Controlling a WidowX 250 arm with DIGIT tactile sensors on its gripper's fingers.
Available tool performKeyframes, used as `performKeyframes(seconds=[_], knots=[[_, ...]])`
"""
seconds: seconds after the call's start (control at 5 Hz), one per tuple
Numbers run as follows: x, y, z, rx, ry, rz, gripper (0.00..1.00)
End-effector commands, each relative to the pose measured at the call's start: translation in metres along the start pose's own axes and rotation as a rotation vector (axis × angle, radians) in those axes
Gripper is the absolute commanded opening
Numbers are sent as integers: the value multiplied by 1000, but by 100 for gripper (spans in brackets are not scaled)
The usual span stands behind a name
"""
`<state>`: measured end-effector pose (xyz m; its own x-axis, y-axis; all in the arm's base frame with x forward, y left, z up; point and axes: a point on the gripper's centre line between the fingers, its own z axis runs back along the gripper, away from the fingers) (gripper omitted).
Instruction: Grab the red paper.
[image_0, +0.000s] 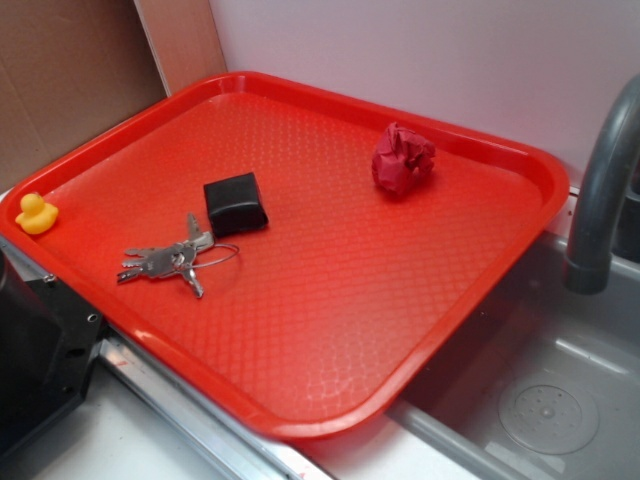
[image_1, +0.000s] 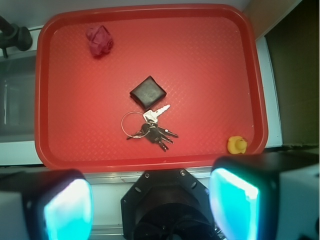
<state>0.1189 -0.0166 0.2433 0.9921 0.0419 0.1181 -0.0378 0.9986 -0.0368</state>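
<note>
Red paper: sat crumpled nr tray's far corner – untouched
Gripper: fingers spread wide – held nothing, well apart from paper

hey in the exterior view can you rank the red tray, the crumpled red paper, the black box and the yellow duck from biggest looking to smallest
1. Red tray, by far the largest.
2 and 3. Red paper and black box: they look about alike, so I won't rank them.
4. Yellow duck, the smallest.
</note>
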Motion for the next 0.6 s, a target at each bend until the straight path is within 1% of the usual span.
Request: performKeyframes(seconds=[0.0, 0.2, 0.4], knots=[[0, 0, 0, 0, 0, 0, 100], [18, -5, -44, 9, 21, -41, 100], [51, -18, -76, -25, -9, -65, 100]])
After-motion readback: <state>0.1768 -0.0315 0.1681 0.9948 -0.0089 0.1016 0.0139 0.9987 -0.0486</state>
